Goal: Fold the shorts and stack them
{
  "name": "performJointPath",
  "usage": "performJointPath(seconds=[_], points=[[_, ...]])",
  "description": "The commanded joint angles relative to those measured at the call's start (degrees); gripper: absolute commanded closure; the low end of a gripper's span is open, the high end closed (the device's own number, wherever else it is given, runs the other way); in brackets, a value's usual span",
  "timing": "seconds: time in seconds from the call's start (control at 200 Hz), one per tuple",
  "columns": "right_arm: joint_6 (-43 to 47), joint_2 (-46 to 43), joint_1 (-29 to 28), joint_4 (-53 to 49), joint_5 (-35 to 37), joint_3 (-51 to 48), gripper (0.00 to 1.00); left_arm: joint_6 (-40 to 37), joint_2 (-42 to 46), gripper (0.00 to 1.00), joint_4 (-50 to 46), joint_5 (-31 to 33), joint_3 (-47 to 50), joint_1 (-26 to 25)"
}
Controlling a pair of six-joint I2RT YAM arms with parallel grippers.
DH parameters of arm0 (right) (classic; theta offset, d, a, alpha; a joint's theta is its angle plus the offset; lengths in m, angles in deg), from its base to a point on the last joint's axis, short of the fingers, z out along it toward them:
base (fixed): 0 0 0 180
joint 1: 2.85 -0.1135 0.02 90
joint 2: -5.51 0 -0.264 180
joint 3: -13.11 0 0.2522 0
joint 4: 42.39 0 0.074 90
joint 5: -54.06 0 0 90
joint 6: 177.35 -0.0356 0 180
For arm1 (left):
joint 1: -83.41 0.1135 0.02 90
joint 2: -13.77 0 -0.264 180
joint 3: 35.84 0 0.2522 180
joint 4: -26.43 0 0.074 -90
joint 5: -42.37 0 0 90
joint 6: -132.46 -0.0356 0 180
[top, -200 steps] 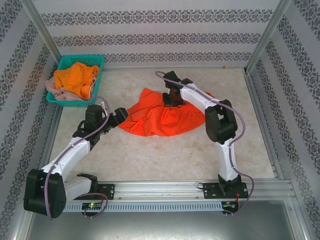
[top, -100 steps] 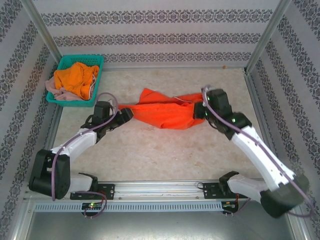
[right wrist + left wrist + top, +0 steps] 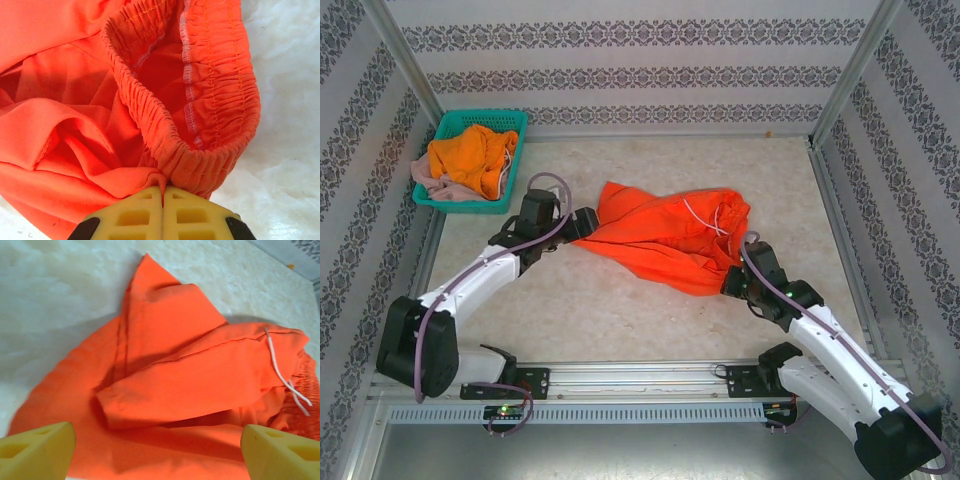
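Note:
The red-orange shorts (image 3: 665,235) lie crumpled in the middle of the table, with the white drawstring (image 3: 285,382) on top. My left gripper (image 3: 588,222) is open at their left edge. Its yellow fingertips (image 3: 37,450) stand wide apart over the cloth (image 3: 175,380) and pinch nothing. My right gripper (image 3: 730,283) is at the shorts' near right corner, shut (image 3: 162,192) on cloth right by the elastic waistband (image 3: 210,130). The bright orange shorts (image 3: 470,155) and the dusty pink shorts (image 3: 425,175) are piled in the basket.
The teal mesh basket (image 3: 480,116) stands at the far left corner against the patterned wall. Metal frame rails run along the table's sides and near edge. Bare pale tabletop (image 3: 620,310) lies in front of the shorts.
My right arm has swung back toward the near edge, dragging the waistband with it. The shorts were stretched between the grippers and now lie slack. My left gripper has moved a little to the right.

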Motion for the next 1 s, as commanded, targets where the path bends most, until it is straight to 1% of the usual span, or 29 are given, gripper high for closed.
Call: performJointPath(seconds=[0.0,0.17,0.25,0.385,0.515,0.709,0.794,0.879,0.994], points=[[-1.8,-0.2,0.7,0.3,1.2,-0.9,1.00,0.1,4.4,0.12,-6.5,4.2,4.1,0.8],[-1.3,-0.1,0.8,0.3,1.5,-0.5,1.00,4.8,10.1,0.11,-5.3,4.1,12.9,3.7],[-1.0,-0.2,0.8,0.5,1.3,-0.7,1.00,6.3,11.1,0.10,-2.1,2.8,15.7,5.2],[-1.0,0.1,0.8,0.7,1.0,-0.5,1.00,8.4,6.9,0.10,7.2,-1.0,16.7,6.5],[-0.9,0.3,0.8,0.9,1.1,-0.3,1.00,10.2,0.8,0.11,15.1,-5.0,14.9,6.7],[-0.8,1.2,1.2,1.3,1.1,0.2,1.00,13.4,-5.8,0.12,24.1,-7.7,13.7,6.8],[-0.7,1.7,1.3,1.7,0.9,0.5,1.00,15.1,-8.9,0.19,28.1,-9.2,13.7,6.8],[-0.7,2.3,1.4,1.9,0.5,0.7,1.00,16.4,-11.9,0.32,31.3,-10.3,13.2,6.8],[-0.3,2.9,1.6,2.0,0.4,1.0,1.00,16.5,-14.4,0.44,33.4,-10.5,12.0,7.1]])
